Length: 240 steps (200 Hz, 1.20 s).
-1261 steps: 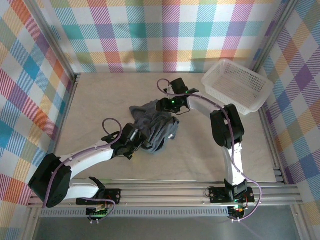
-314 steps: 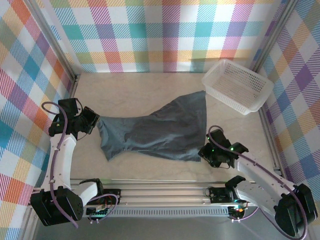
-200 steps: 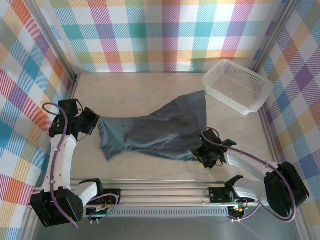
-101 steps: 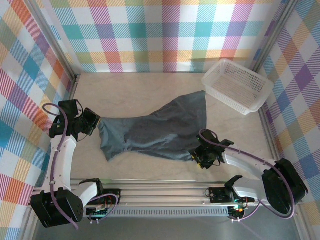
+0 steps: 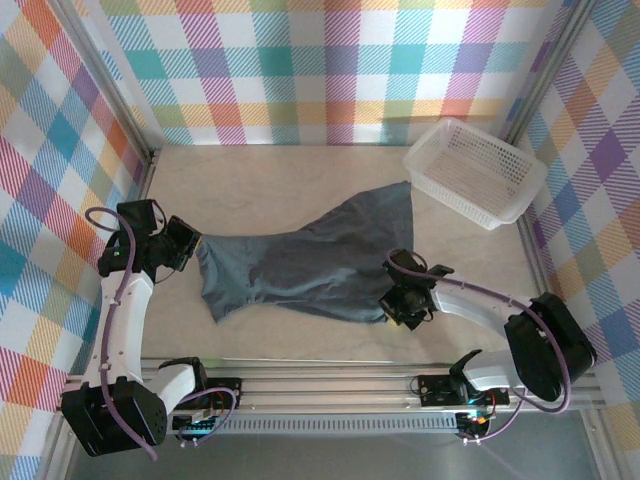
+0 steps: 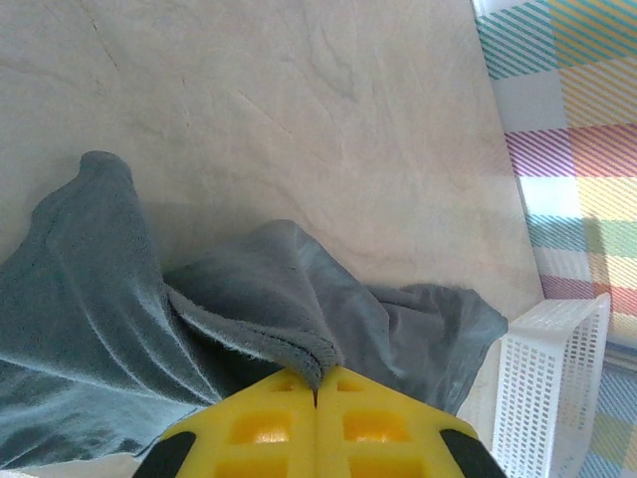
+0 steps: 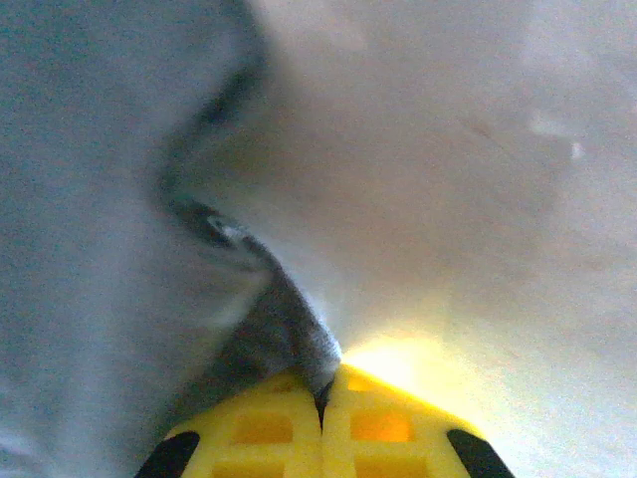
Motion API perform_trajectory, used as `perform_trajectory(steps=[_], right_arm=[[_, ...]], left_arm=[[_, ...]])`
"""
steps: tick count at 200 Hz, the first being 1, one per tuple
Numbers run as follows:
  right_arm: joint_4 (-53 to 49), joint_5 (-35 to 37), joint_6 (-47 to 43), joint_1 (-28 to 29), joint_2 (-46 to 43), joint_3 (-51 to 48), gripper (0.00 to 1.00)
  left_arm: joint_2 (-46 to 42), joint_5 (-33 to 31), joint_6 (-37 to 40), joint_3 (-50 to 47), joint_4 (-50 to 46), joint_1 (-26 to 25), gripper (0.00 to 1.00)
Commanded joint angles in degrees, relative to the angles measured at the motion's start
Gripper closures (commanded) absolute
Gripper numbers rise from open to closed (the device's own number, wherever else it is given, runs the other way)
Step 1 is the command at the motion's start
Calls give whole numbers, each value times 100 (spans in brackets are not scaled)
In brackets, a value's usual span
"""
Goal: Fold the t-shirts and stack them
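Ahead of the left gripper [image 6: 316, 393] the bunched t-shirt [image 6: 90, 299] lay in the way — past it, bare table [image 6: 299, 119] ran open, with the white basket [image 6: 542, 398] far off to its right. The right gripper [image 7: 323, 398] had cloth on its left, clear table on its right.

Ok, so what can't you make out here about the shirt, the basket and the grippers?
- Right wrist view: the t-shirt is blurred by closeness, so which edge the right gripper pinches is unclear.
- Left wrist view: the white basket is cut off by the bottom edge.
- Top view: the left gripper is too small to show how much cloth it holds; the right gripper covers the shirt's near corner.
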Motion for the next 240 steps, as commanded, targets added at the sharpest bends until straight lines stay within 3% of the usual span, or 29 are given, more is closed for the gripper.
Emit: perform_trajectory(steps=[1,45,77,104,145,171,196,219,240], right_arm=[[519,479,-1052,-108,-385,669,100],[-265,436,-3163,-503,-564,3060,100],[-634,276,-4018,-696,-709,4678,100],[-667,161,-4448,-729,-1046,5486,100],[-603,42,-4753,-780,-1513,6346,100],[-683,-83,-4808,-837,-1240,6911,100],[-490,-460,-4700,-1078,-678,7113,100],[-74,-1287,-4260,-1585,22,7165,100],[275,-1742,-4137,-1759,852,7397,100]], left_arm=[[42,219,66,81,13,79,100],[175,321,-565,1295,133,96,100],[215,239,-1278,2655,172,114,100],[-37,-176,-1666,3607,33,114,100],[-129,-862,-1576,5249,-647,114,100],[281,-949,-1491,6075,-1248,114,100],[767,-738,-1440,6164,-1388,114,100],[1299,-557,-1220,6164,-1359,125,100],[1668,-484,-1084,5811,-929,143,100]])
